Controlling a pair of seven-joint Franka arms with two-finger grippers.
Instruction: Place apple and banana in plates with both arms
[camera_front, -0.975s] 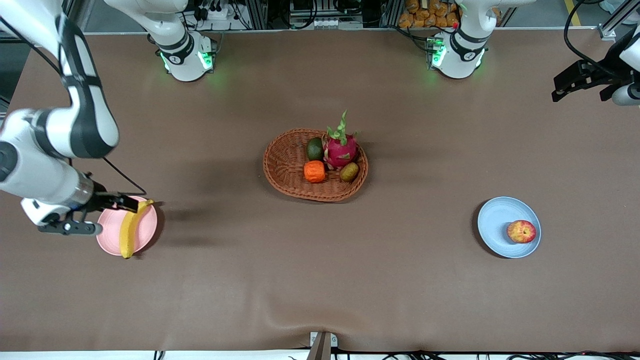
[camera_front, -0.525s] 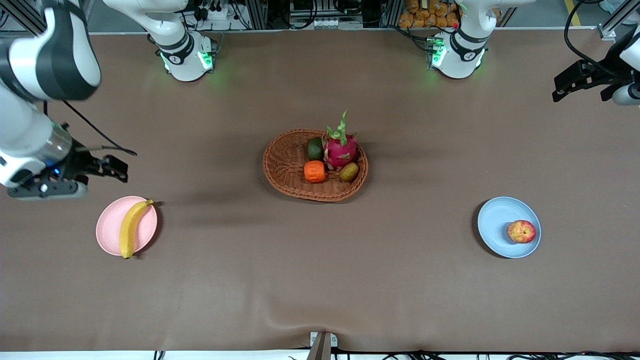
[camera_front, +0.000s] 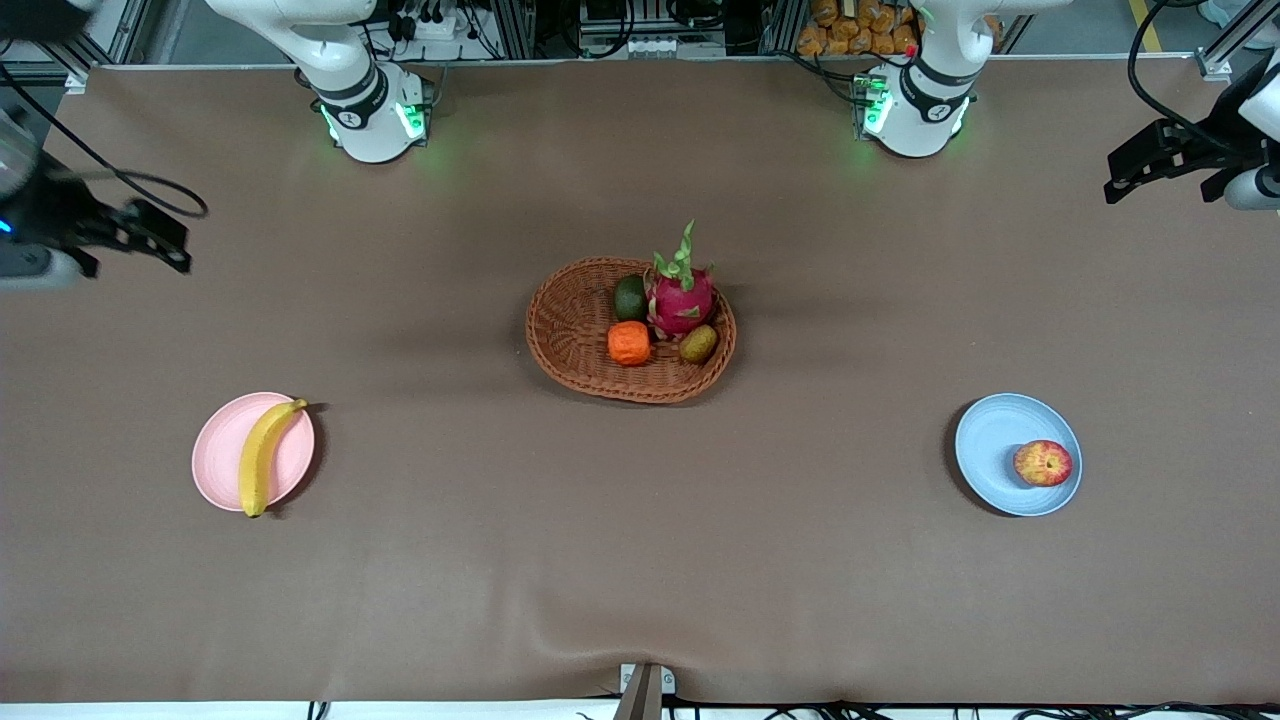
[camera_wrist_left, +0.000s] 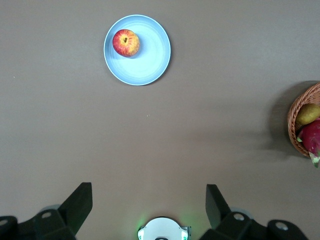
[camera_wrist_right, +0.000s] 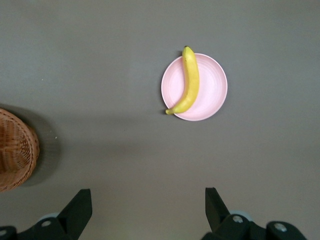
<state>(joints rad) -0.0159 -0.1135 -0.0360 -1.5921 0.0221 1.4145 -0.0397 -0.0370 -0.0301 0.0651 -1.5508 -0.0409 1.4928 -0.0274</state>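
the banana (camera_front: 260, 457) lies across the pink plate (camera_front: 222, 455), its long way running from the robots' side toward the front camera. the apple (camera_front: 1042, 463) sits on the blue plate (camera_front: 995, 432). the right gripper (camera_wrist_right: 148, 210) and the left gripper (camera_wrist_left: 148, 207) hang spread wide, holding nothing, over the table's ends.

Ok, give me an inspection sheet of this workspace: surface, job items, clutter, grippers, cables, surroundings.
Surface: brown matte table cover, slight wrinkle at the edge nearest the front camera.
Job's things: long yellow banana lies across the pale pink round plate, both tips past the rim; small red-yellow apple sits in the light blue round plate, off-centre.
Clutter: brown wicker basket mid-table holding a magenta dragon fruit, ridged orange fruit and two greenish fruits.
Grippers: right gripper open, raised over its end of the table; left gripper open, raised over its end, waiting.
Cables: black cable looping at the right wrist.
Surroundings: green-lit arm bases, racks and wiring past the table edge.
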